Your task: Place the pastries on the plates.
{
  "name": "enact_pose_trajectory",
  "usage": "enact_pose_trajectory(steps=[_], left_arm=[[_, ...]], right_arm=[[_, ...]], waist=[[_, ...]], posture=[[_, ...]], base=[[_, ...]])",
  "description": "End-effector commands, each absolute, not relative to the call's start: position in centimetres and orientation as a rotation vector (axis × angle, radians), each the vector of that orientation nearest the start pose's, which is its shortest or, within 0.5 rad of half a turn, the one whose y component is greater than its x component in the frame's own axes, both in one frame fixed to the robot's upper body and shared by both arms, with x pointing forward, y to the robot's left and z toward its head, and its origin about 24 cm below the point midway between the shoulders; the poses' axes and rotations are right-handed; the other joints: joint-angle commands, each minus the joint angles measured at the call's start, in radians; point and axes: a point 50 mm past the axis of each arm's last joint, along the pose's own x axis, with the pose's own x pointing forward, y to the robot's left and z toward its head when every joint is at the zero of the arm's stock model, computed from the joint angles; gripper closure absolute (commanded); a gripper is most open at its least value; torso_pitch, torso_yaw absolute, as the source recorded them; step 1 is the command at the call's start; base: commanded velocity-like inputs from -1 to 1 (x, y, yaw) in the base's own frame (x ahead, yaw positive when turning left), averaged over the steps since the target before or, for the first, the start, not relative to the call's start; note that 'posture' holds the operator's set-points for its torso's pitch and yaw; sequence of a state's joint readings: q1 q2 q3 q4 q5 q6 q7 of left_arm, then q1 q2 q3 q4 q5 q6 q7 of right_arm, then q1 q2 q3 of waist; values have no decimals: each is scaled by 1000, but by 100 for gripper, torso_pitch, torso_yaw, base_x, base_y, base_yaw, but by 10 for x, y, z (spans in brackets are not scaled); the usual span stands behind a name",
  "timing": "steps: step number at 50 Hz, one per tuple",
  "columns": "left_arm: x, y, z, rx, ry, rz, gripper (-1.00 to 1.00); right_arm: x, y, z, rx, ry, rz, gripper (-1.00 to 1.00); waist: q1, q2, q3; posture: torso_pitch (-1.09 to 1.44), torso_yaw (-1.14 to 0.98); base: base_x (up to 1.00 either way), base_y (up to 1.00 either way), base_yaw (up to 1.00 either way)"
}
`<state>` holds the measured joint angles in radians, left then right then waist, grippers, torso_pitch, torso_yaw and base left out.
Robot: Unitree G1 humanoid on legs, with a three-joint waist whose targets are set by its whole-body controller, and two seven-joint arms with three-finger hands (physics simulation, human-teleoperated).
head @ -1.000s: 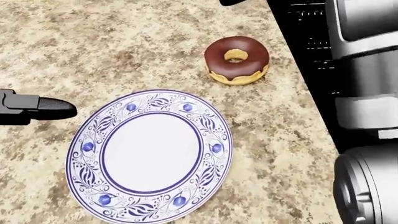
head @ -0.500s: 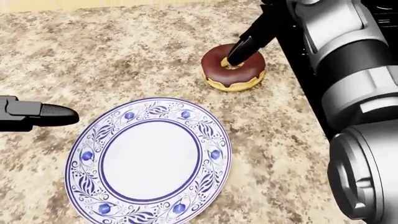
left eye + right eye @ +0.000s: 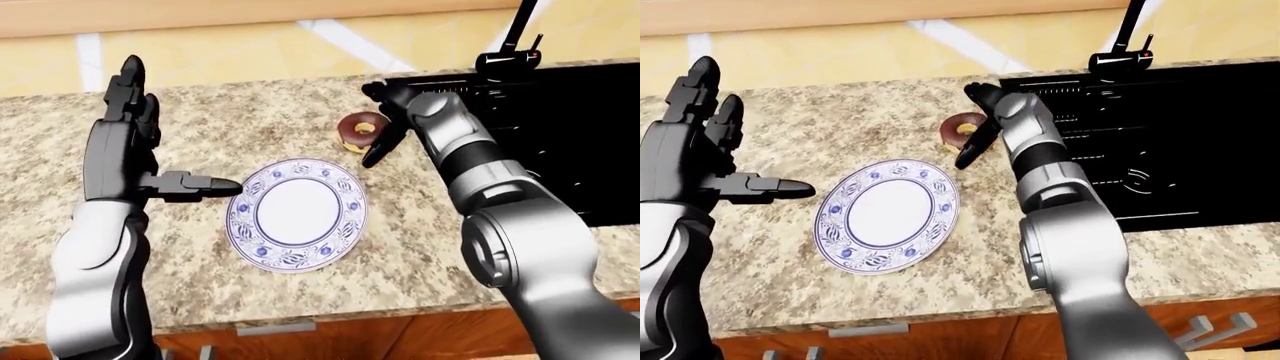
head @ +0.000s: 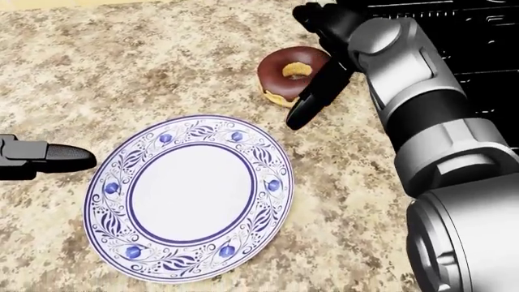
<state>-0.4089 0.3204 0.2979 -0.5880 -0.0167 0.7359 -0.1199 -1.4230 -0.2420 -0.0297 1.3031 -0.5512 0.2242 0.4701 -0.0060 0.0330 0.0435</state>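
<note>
A chocolate-glazed donut (image 4: 280, 76) lies on the granite counter, above and to the right of a white plate with a blue floral rim (image 4: 101, 188); the plate holds nothing. My right hand (image 4: 305, 66) reaches around the donut. One black finger (image 4: 312, 97) runs down the donut's right side and the others curl over its top edge. Whether they press on the donut is unclear. My left hand (image 3: 175, 131) is raised open to the left of the plate, its thumb (image 4: 61, 155) pointing at the rim.
A black sink (image 3: 570, 127) with a dark faucet (image 3: 510, 45) fills the counter right of the donut. A yellow wall runs along the top of the eye views. The counter's near edge (image 3: 330, 315) lies below the plate.
My right hand has dropped from over the donut's hole to its right side, wrapping round it. The donut has stayed where it was. The view has moved slightly; the left hand stays put.
</note>
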Motion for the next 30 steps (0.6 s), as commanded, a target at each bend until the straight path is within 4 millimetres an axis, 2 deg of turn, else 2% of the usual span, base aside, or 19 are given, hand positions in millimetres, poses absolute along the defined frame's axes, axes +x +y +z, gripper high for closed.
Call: enact_pose_trajectory(steps=[1, 13, 24, 30], left_arm=[[258, 218, 244, 259, -372, 136, -100], [255, 221, 243, 257, -375, 142, -100], [256, 222, 244, 259, -374, 144, -100], [254, 223, 243, 261, -375, 150, -100]], right_arm=[[432, -125, 252, -780, 157, 338, -100], [432, -125, 252, -805, 155, 311, -100], [432, -118, 244, -808, 167, 346, -51], [432, -118, 243, -828, 170, 342, -40]], waist=[[0, 2, -30], [0, 4, -33], [-1, 5, -35], [-2, 4, -38]], posture=[[0, 0], [0, 0], [0, 0], [0, 0]], base=[[0, 0, 0], [0, 0, 0], [0, 0, 0], [0, 0, 0]])
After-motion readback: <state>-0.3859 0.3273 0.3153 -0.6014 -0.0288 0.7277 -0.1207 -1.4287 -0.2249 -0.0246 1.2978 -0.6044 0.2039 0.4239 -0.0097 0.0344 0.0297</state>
